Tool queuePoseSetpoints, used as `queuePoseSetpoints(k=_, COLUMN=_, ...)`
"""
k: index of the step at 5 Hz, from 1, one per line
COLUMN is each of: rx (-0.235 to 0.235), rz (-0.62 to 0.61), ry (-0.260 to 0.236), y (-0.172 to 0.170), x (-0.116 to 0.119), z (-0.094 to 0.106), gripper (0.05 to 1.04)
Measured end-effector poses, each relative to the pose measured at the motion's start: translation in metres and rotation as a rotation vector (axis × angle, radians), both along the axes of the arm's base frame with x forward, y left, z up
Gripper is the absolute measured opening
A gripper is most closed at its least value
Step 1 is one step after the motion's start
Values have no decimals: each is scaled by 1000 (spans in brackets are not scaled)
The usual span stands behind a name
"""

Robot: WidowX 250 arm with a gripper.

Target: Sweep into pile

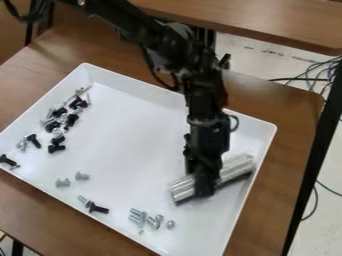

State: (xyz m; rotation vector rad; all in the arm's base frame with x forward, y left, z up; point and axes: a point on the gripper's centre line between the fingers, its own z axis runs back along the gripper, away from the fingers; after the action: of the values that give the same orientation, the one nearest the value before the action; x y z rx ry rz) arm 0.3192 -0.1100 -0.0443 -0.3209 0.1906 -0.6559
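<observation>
One wooden counter (294, 120), white tray (133, 150) on top. My black arm (157, 45) enters from the top edge, tool (206, 188) down over the tray's lower right in view. I've got the tool clamped mid-length on a silver ribbed bar (238, 167), dark along its lower edge, slanted near the right wall. The screws to sweep are in the tray, apart from the bar: black and silver mix (71, 119) scattered along the left, silver cluster (137, 216) toward the bottom, silver pair (63, 183) between.

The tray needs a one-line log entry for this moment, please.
pincer: at silver bar | bar: tray's right side | screws: scattered, no single pile
</observation>
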Motion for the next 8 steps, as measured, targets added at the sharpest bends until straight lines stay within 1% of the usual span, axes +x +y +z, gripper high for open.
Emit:
queuePoseSetpoints(k=1, rx=-38, rz=234, ry=9, y=18, x=16, z=-1, gripper=362)
queuePoseSetpoints(k=2, rx=-36, rz=476, ry=-22, y=54, x=23, z=-5, gripper=362)
queuePoseSetpoints(k=3, rx=56, rz=639, ry=-27, y=95, x=26, z=-8, gripper=362)
queuePoseSetpoints(k=4, rx=66, rz=639, ry=-42, y=115, x=15, z=-4, gripper=362)
queuePoseSetpoints(k=5, rx=104, rz=429, ry=-33, y=109, x=-13, z=1, gripper=362)
queuePoseSetpoints(k=6, rx=178, rz=270, ry=-71, y=95, x=-23, z=8, gripper=362)
queuePoseSetpoints(k=7, rx=180, rz=181, ry=-121, y=67, x=-28, z=18, gripper=362)
queuePoseSetpoints(k=8, rx=230, rz=-26, ry=-143, y=39, x=-24, z=25, gripper=362)
